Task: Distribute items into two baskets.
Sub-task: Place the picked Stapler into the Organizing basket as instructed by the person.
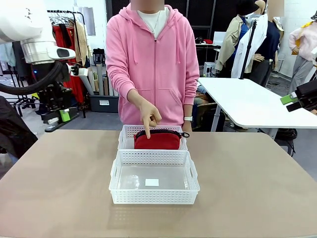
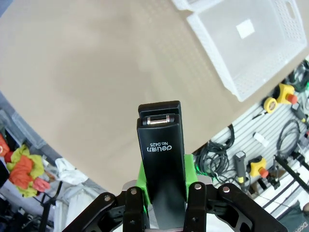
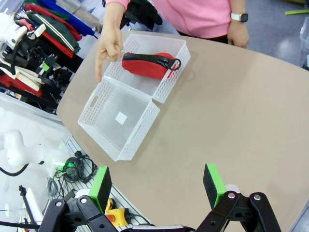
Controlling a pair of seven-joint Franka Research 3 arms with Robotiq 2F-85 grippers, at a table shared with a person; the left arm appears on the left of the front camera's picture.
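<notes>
My left gripper (image 2: pixel 164 176) is shut on the small black stapler (image 2: pixel 160 145), held high above the table's left side; in the front view this gripper (image 1: pixel 62 113) hangs at the far left. My right gripper (image 3: pixel 157 186) is open and holds nothing, raised at the far right (image 1: pixel 294 101). Two white baskets stand end to end mid-table. The red pouch (image 1: pixel 158 140) (image 3: pixel 147 64) lies in the far basket (image 1: pixel 128 131) (image 3: pixel 171 82). The near basket (image 1: pixel 153 196) (image 3: pixel 140 133) (image 2: pixel 217 63) holds only a white label. The person's hand (image 1: pixel 148 119) (image 3: pixel 108 48) points down over the baskets.
The tan table (image 1: pixel 59 188) has bare room left, right and in front of the baskets. The person in a pink hoodie (image 1: pixel 153 59) stands at the far edge. A white table (image 1: pixel 247 99) is behind at the right, clothes racks (image 1: pixel 69 44) at the left.
</notes>
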